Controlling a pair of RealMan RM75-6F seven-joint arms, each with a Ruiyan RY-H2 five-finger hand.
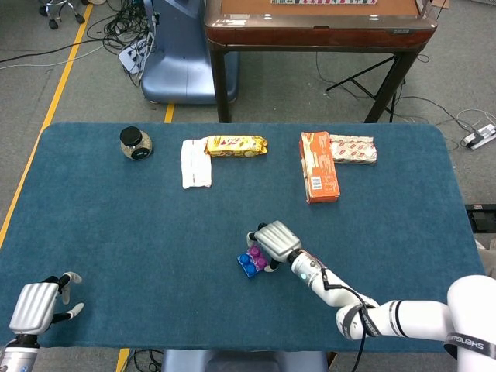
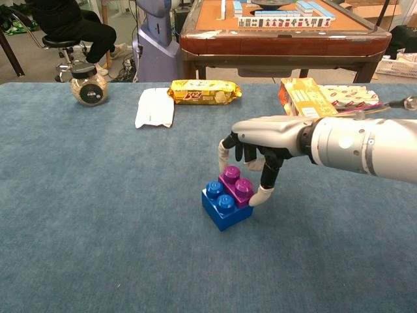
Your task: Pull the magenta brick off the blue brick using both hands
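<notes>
The magenta brick sits on the right half of the blue brick, near the middle front of the teal table. My right hand comes in from the right and arches over the pair. One finger reaches down behind the magenta brick and the thumb presses its right side, so the hand pinches it. In the head view the right hand covers part of the magenta brick, with the blue brick at its left. My left hand hovers over the table's front left corner, holding nothing, far from the bricks.
Along the far side stand a small jar, a folded white cloth, a yellow snack pack, an orange box and a red-and-white packet. A brown table stands beyond.
</notes>
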